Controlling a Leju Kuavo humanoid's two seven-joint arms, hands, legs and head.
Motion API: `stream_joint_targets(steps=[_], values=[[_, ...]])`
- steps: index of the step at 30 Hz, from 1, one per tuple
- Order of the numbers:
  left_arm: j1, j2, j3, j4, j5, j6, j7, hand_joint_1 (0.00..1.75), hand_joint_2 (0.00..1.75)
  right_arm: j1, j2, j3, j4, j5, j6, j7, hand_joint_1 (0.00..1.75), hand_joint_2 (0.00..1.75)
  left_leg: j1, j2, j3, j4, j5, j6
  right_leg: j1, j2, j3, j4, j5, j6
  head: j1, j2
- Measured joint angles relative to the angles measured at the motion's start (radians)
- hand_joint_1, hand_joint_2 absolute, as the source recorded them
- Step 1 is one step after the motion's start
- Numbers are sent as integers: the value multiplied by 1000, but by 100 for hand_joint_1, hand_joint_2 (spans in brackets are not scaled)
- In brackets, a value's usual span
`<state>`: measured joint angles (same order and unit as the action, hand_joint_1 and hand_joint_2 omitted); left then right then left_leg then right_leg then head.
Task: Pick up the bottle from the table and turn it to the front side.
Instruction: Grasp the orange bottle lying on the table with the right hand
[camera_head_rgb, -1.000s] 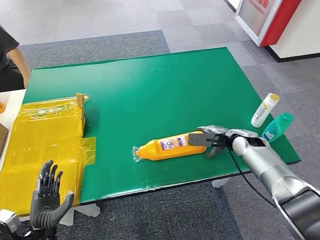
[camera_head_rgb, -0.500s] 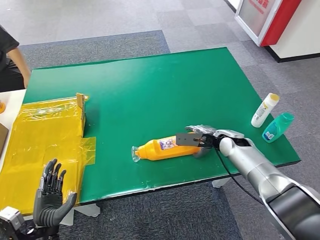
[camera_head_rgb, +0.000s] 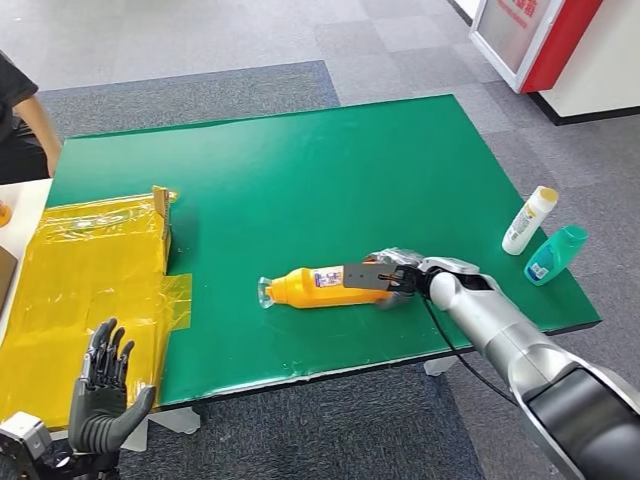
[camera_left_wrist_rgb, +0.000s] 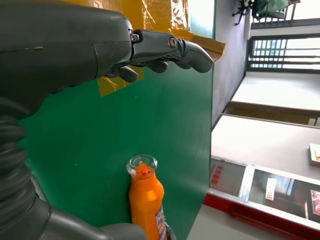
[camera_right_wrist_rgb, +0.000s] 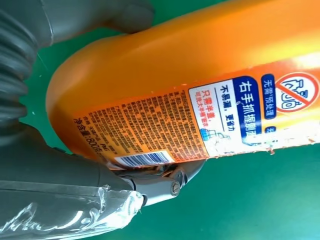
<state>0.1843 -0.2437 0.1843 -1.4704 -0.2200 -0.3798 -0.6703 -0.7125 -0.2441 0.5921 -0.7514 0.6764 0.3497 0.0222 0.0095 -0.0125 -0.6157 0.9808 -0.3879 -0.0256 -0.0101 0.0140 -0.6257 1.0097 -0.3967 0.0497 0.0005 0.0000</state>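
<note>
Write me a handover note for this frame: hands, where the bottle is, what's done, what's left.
Right hand: fingers wrapped around the base end of the orange bottle, which lies on its side on the green table, cap pointing toward the robot's left.
Left hand: raised at the near table edge by the yellow plastic sheet, fingers apart, holding nothing.
Label: the right wrist view shows the barcode and fine-print side facing the camera.
Done: the right hand grips the bottle.
Left: lift it off the table and turn it to the front side.
Nearby: a white bottle and a teal bottle stand at the right table edge.
</note>
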Motion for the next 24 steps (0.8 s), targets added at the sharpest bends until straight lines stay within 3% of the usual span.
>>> stream_joint_targets(steps=[8,13,19,24], values=[[0,0,3,2,6,4,-1,0,175,17,-16,0,-24,-28,-23,-14,175,175,0,0,0,0,0,0,0,0,0,0,0,0,0,0],[11,-15,24,0,29,-19,60,0,175,167,-30,-64,-243,-39,-155,-9,175,175,0,-1,0,0,-1,0,0,0,0,0,-1,-1,0,0],[12,-68,78,-19,61,-43,174,0,175,403,77,-199,-576,-23,-233,-73,175,175,1,-1,-1,0,-3,-1,2,0,-1,0,-4,-4,0,0],[10,-82,91,-39,99,-58,237,0,175,502,182,-250,-719,-71,-226,-152,175,175,2,0,0,0,-3,-2,3,0,-1,0,-4,-4,0,0]])
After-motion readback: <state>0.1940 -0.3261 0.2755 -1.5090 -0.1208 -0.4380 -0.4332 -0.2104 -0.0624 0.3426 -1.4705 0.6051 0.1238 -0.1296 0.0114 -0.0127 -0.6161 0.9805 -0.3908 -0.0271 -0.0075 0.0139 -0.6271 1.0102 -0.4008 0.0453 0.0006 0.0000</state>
